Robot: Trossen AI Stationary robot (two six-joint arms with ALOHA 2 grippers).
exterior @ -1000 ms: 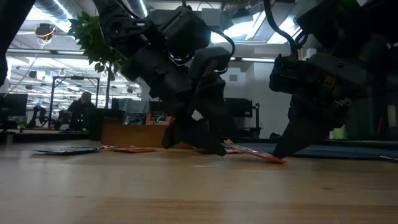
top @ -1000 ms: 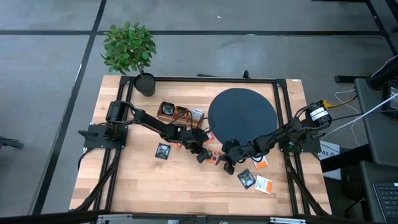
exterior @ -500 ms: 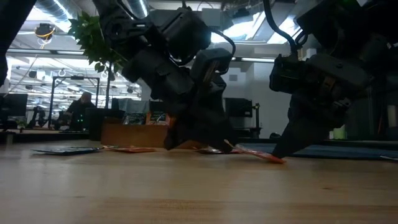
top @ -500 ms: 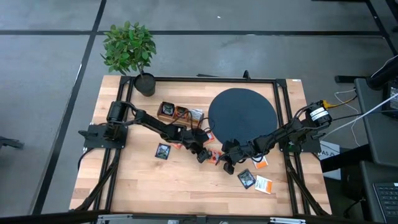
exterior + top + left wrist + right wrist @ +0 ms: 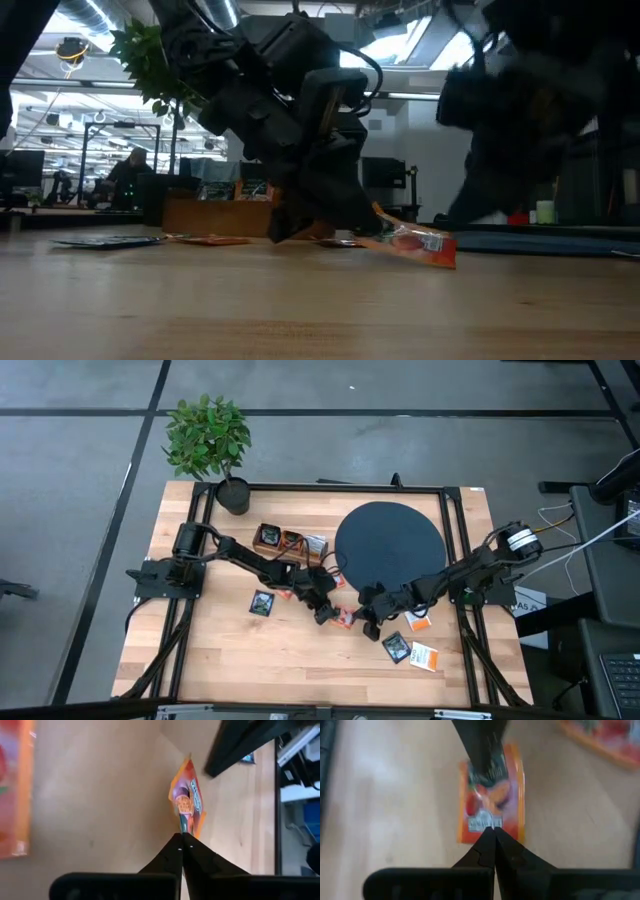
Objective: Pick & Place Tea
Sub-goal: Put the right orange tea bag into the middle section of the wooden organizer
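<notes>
A red-orange tea sachet sits near the table's middle, with my left gripper shut on it. It also shows in the low view and the left wrist view. My right gripper is shut and hovers just to the sachet's right, a little above its free end; in the low view it is blurred. More sachets lie flat on the table: a dark-green one, another, and white-orange ones. My left gripper pinches the red-orange sachet's near edge between its two fingertips. The fingers slant down from the table's left. The sachet sticks out beyond the fingertips, tilted, with its free end low by the table; whether that end touches the wood, I cannot tell.
A big black disc lies at the far right, a wooden tray at the far middle, a potted plant at the far left corner. Other red-orange sachets lie close by. Bare wood spreads along the near edge.
My left gripper has shut on the red-orange sachet's edge. My right gripper, shut throughout, has lifted off the sachet's other end. The sachet has tipped up from nearly flat, its face now showing in the low view.
</notes>
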